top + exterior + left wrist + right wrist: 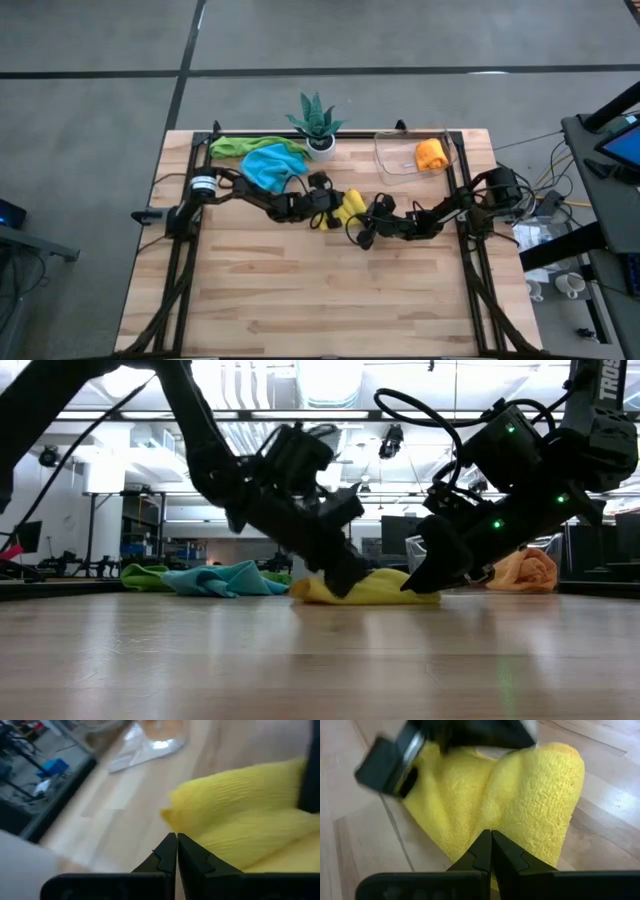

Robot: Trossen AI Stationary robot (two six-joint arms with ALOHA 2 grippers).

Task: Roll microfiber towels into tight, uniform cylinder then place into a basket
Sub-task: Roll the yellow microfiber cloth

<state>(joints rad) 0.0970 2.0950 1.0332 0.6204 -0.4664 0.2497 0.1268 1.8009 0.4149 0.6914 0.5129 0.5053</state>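
The wooden tabletop (pixel 330 290) carries everything along its far half, leaving the near half free as working room for the arms. Both arms reach inward to the middle, where the yellow towel (pixel 350 207) lies bunched; meeting there from opposite sides lets each one press or tuck an edge, which I judge to be the rolling step in hand.

At the far right stands the basket (pixel 395 160), and an orange towel (pixel 431 154) already sits rolled inside it at its right end, so room is left beside it for more rolls. At the far left the blue towel (pixel 272 165) and the green towel (pixel 240 146) lie loose in a heap, seemingly waiting their turn. Between heap and basket is a potted plant (pixel 317 124), no part of the work.

The left pincer (pixel 176 851) has its fingers closed together with nothing between them, its tip at the yellow towel's edge, probably to push rather than grasp. The right pincer (pixel 491 849) is likewise closed tight, its tip down and pinching the yellow towel from the other side.
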